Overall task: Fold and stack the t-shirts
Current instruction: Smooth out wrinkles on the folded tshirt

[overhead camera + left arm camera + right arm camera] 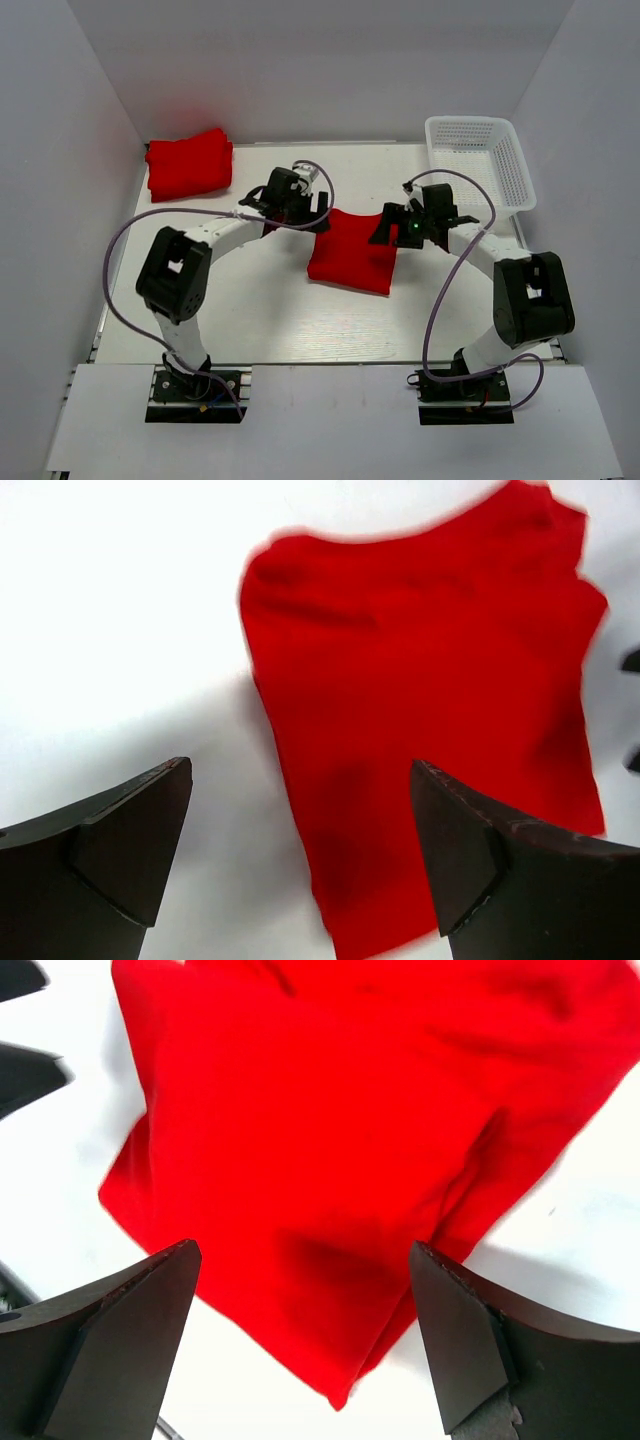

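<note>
White table (250,320) bears a t-shirt (352,255) between left pincer (320,212) and right pincer (383,228), both gaping, empty.

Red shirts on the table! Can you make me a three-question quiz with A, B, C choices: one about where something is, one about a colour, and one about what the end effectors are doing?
1. Where does the pile of folded bright red cloth t-shirts lie?
A) at the far left corner of the table
B) at the near edge, between the arm bases
C) draped over the right arm

2. What colour is the plastic mesh basket?
A) blue
B) white
C) green

3. How do the left end effector and right end effector stand?
A) both shut on cloth
B) both open, holding nothing
C) one open, one shut

Answers: 1 A, the top view shows the pile by the far left wall. 2 B, its mesh walls are white. 3 B, each wrist view shows jaws spread wide, with the single folded red t-shirt lying ungripped beneath.
</note>
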Motion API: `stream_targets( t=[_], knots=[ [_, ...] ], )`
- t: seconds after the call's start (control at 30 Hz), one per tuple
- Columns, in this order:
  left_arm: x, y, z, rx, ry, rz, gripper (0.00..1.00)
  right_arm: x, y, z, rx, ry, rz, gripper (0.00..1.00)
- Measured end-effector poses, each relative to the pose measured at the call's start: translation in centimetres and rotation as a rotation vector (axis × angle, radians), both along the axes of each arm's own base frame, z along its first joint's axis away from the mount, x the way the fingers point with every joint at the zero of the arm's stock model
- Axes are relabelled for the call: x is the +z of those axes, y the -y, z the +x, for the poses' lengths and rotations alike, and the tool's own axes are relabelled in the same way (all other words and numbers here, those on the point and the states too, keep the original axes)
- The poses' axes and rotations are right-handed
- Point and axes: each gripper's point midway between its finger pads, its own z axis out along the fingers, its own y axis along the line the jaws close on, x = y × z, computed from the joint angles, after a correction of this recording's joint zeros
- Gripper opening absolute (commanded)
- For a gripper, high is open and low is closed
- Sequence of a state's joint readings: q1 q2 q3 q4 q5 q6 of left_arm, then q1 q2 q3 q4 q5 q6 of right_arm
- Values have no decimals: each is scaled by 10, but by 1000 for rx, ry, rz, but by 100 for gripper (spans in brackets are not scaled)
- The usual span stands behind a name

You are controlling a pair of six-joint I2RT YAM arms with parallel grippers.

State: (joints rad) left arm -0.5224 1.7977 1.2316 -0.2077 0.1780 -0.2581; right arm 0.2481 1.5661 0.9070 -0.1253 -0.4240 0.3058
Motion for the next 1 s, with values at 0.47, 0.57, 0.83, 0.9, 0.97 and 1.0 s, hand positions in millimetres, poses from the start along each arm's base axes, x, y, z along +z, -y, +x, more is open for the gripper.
stream_targets(
  t=[0.47, 0.57, 0.83, 0.9, 0.97, 1.0],
  knots=[
    [-40, 23, 41, -41, -40, 43, 72, -14, 7, 36, -91, -26, -56, 90],
    [-41, 24, 39, -55, -46, 37, 60, -23, 9, 37, -106, -49, -70, 90],
    [-44, 34, 36, -98, -60, 1, 0, -27, 7, 42, -120, -57, -64, 12],
    [-48, 37, 37, -110, -65, -5, 0, -26, 7, 43, -129, -58, -57, 0],
    [-50, 38, 36, -121, -68, -11, 0, -26, 6, 44, -131, -54, -54, 0],
    [-50, 40, 37, -126, -64, -17, 0, -25, 6, 45, -132, -53, -53, 0]
  ],
)
